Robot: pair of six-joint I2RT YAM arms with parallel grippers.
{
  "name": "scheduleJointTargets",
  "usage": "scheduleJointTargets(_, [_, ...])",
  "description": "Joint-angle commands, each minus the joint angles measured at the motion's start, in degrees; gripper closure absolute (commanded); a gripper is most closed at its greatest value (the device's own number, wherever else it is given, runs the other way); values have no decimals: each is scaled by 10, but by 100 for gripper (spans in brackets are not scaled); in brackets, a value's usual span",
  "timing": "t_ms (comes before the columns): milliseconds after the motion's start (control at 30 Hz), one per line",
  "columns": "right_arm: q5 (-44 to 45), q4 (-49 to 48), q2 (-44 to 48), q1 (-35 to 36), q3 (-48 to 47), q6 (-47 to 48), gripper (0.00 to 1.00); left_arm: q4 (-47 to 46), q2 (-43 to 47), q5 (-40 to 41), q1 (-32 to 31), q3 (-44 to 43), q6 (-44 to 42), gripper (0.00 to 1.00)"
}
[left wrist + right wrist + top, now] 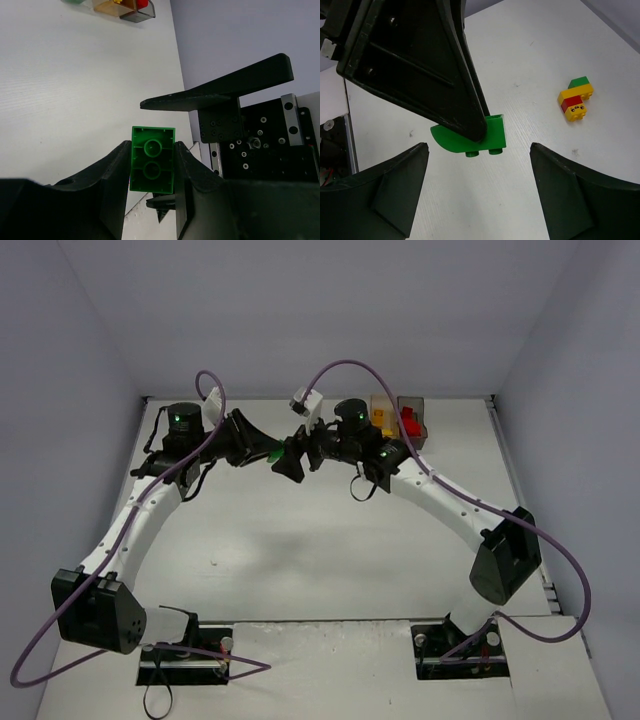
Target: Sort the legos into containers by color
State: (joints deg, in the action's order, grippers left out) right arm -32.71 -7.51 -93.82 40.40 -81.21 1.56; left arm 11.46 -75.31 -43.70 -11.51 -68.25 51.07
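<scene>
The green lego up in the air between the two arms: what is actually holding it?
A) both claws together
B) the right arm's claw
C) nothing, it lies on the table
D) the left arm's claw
D: in the left wrist view the green lego is pinched between the fingers of the left gripper, while the right gripper stands wide open on either side of it, not touching.

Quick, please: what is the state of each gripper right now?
Left gripper: closed, holding a green brick.
Right gripper: open, holding nothing.
</scene>
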Motion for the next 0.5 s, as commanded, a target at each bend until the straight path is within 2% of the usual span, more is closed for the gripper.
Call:
scheduleJointTargets(0, [-9,-50,0,6,-40,1,23,-57,4,-19,-1,-26,18,95])
scheduleJointTargets(367, [-9,-60,-7,10,-55,-1,21,-78,-4,-22,-2,-15,31,95])
scheduleJointTargets(467, [-10,-69,-9,11,-53,-6,23,-87,-7,-25,-4,-14,39,95])
